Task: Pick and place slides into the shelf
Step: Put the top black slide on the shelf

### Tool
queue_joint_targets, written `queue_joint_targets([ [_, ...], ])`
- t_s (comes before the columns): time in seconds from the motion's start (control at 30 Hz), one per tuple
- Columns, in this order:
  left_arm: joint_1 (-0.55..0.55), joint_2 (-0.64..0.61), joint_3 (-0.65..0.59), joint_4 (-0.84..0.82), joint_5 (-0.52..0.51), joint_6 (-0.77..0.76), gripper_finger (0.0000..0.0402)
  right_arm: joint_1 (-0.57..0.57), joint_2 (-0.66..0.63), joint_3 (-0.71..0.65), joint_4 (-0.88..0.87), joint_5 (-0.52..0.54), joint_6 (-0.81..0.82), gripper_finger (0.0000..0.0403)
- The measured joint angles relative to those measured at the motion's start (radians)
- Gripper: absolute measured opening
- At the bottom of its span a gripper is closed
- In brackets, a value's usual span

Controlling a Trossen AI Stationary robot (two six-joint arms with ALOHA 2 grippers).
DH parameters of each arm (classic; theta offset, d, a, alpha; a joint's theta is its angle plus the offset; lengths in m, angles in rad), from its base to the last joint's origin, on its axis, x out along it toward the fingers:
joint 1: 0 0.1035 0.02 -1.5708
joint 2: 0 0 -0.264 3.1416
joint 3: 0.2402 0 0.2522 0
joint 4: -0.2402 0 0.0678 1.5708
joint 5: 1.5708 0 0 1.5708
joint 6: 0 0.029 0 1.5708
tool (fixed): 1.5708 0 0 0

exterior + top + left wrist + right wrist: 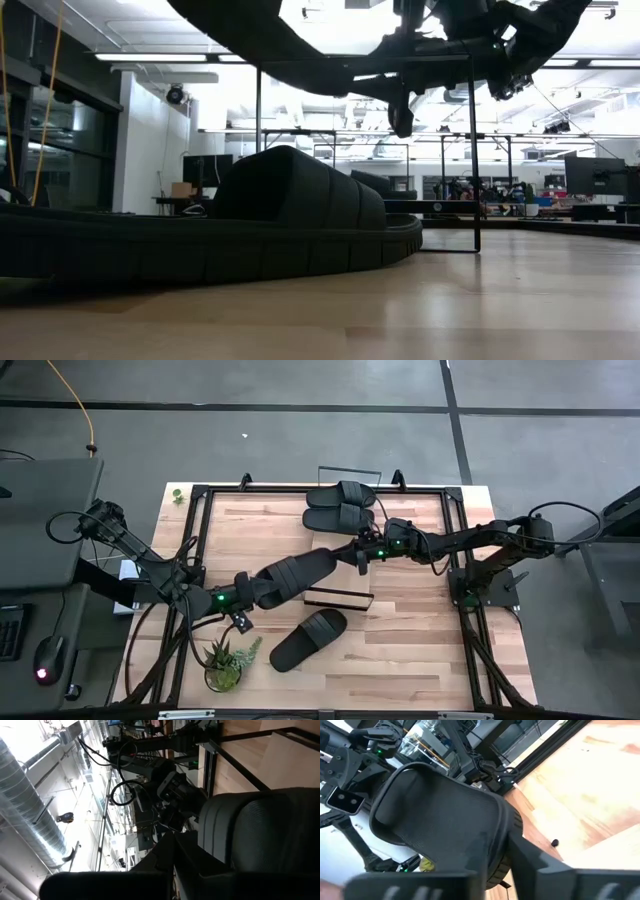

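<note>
Slide number three (292,577) is up off the table right now, hanging between both arms. We've got the left gripper (258,592) clamped on its toe end and the right gripper (352,554) pinching the heel end, so both claws are closed on the same sandal. In the right wrist view the bare heel fills the space just ahead of the claw's fingers.

Two slides (341,506) already sit beyond the right claw, by the back rail of the black wire frame (300,488). A last slide (308,639) lies flat on the butcher-block top (420,640), just past the left claw toward the front edge. A light-topped wire rack (338,598) sits right under the carried slide, and a potted succulent (226,663) is near the left claw.

We'd call this mid-carry. Next move probably wants both arms travelling together toward the back rail, then letting go beside the parked pair without bumping them.
</note>
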Motion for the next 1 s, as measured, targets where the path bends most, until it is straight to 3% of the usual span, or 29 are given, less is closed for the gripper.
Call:
queue_joint_targets([
  [0.1, 0.0, 0.0, 0.0, 0.0, -0.001, 0.0, 0.0, 0.0, 0.0, 0.0, 0.0, 0.012, -0.009, 0.001],
  [0.4, 0.0, 0.0, 0.0, 0.0, -0.003, 0.0, 0.0, 0.0, -0.001, 0.001, -0.008, 0.034, -0.026, 0.0003],
  [0.67, 0.001, 0.001, -0.001, 0.008, -0.16, 0.0, 0.0, -0.027, -0.002, 0.003, -0.026, 0.068, -0.034, 0.0001],
  [1.0, 0.002, 0.001, -0.001, 0.008, -0.25, -0.003, 0.0, -0.049, -0.097, 0.004, -0.1, 0.111, -0.055, 0.0],
])
